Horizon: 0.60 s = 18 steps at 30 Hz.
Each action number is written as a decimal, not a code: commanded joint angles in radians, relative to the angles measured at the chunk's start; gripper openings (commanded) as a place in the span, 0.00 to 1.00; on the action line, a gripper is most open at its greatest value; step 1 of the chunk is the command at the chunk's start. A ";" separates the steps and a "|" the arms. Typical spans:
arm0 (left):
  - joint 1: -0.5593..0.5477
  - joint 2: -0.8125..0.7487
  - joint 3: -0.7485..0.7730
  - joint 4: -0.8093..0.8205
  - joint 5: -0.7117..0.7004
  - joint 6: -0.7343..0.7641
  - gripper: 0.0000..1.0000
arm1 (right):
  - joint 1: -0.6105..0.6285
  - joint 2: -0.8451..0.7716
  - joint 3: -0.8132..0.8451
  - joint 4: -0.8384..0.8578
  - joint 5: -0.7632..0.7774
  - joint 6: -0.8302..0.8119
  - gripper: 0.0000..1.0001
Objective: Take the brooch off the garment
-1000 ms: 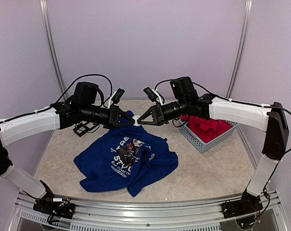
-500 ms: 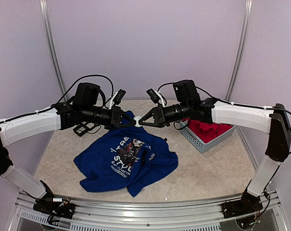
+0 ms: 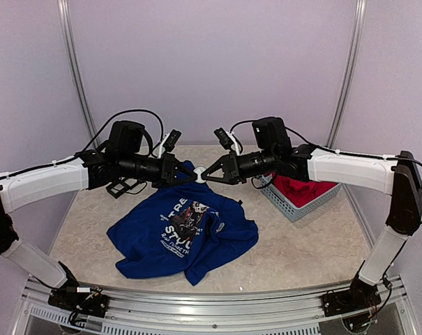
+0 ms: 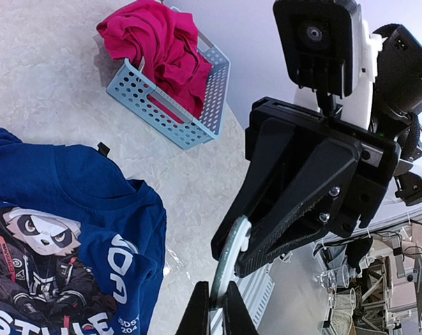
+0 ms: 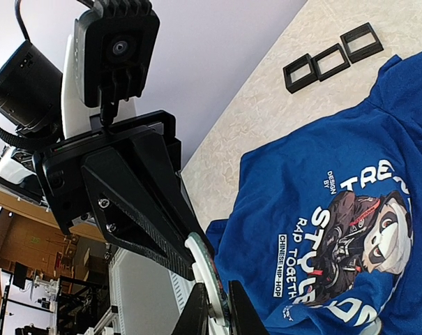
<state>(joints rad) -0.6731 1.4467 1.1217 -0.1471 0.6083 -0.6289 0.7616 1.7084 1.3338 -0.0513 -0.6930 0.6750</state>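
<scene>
Overhead, the two arms reach toward each other from either side and meet above the far edge of the shirt [image 3: 183, 230]. The left gripper [image 3: 187, 176] and the right gripper [image 3: 206, 174] point tip to tip with the brooch [image 3: 198, 176] between them. It is a small white round disc, seen edge-on in both wrist views. Each gripper is pressed together on it, the left pinching one side of the rim and the right the opposite side, so the brooch hangs in the air off the cloth. The blue shirt lies rumpled on the table [image 3: 294, 244] below and nearer the arm bases, its panda print and white lettering facing up. A pale blue basket [image 3: 294, 206] with a red garment [image 3: 301, 187] in it stands to the right, apart from the shirt. Three black square frames [image 5: 333, 59] lie on the table beyond the shirt's left side.
</scene>
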 commanded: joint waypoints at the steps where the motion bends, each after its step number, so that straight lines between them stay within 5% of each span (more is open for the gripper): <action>1: 0.024 -0.035 -0.014 -0.035 0.047 -0.023 0.00 | -0.058 -0.005 -0.050 -0.105 0.217 0.010 0.10; 10: 0.032 -0.006 0.002 -0.051 0.047 -0.022 0.00 | -0.059 -0.008 -0.042 -0.025 0.126 -0.025 0.18; 18: 0.036 0.039 0.057 -0.097 0.033 0.006 0.00 | -0.058 -0.028 -0.012 -0.004 0.045 -0.105 0.38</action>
<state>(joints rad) -0.6445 1.4620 1.1404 -0.2031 0.6300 -0.6441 0.6987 1.7084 1.3113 -0.0437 -0.6407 0.6281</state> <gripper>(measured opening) 0.033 0.347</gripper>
